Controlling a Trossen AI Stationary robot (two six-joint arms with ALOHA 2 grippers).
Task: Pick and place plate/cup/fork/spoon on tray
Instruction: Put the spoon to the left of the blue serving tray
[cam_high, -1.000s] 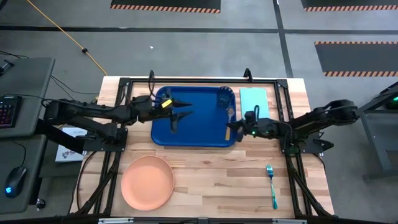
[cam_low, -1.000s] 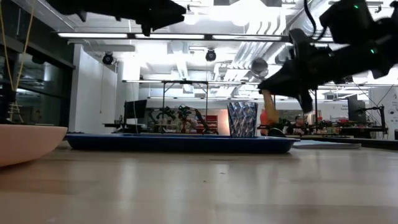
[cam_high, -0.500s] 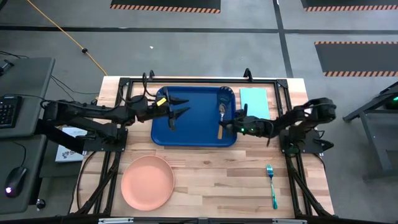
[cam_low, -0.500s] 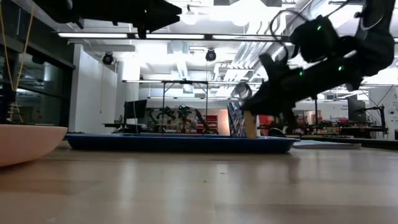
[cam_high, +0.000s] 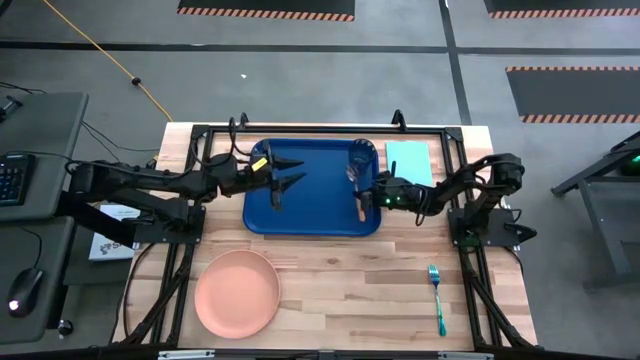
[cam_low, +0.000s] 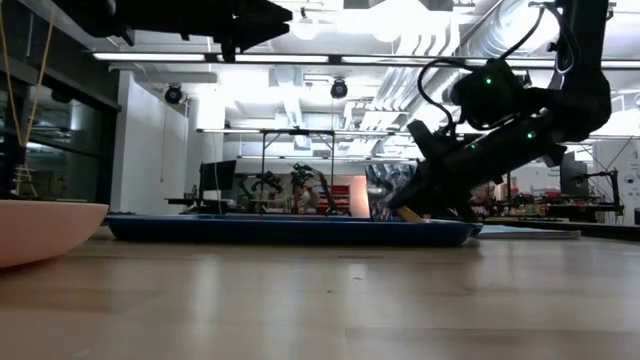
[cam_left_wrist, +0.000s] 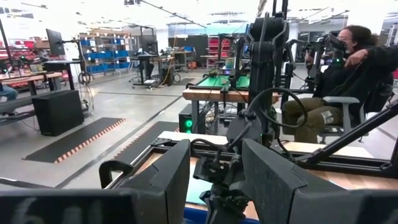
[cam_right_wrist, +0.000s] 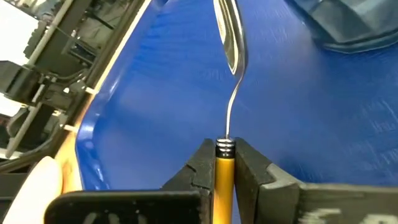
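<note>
My right gripper (cam_high: 376, 196) is shut on the spoon (cam_right_wrist: 230, 43), which has a silvery bowl and a yellow handle, low over the right part of the dark-blue tray (cam_high: 312, 190). The dark-blue cup (cam_high: 360, 157) stands in the tray's far right corner, just beyond the spoon. My left gripper (cam_high: 292, 172) is open and empty above the tray's left part. The peach-orange plate (cam_high: 237, 292) lies on the table near the front left. The teal fork (cam_high: 437, 298) lies on the table at the front right. My right gripper pinches the spoon's yellow handle (cam_right_wrist: 223, 168) between its two fingers, close to where the thin metal neck begins. The fingers come from the table's right, slanting down, and lie across the handle. The bowl (cam_right_wrist: 231, 46) points away over the tray floor; whether it touches I cannot tell.
A light-teal flat sheet (cam_high: 408, 163) lies right of the tray. A black frame (cam_high: 320, 130) runs round the table's far edge and sides. Bare wood lies between the plate and the fork.
My right gripper has gone down toward the tray and toward the table's left, tipping its fingers downward. The spoon, held upright with its bowl on top a second ago, now lies low over the tray near the cup.
</note>
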